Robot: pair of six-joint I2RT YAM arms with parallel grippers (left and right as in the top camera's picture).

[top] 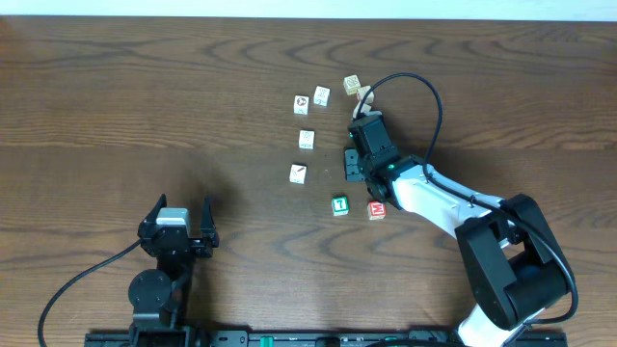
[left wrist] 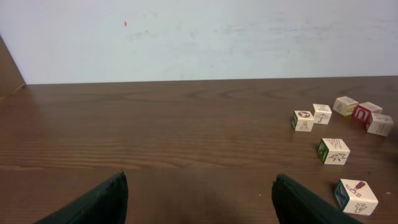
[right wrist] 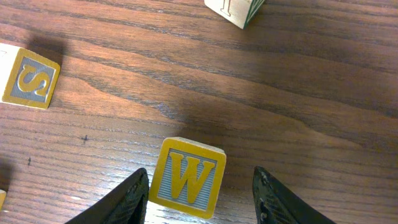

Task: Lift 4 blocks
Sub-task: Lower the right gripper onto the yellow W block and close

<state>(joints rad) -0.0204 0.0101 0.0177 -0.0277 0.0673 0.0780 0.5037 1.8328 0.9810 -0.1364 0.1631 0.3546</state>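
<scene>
left claw (top: 180,208) spread wide, right claw (right wrist: 199,186) parted

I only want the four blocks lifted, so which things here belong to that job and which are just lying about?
Job: green block, red block, yellow W block, white block with diagonal mark.
Lying about: white picture cubes, cream cube.
</scene>
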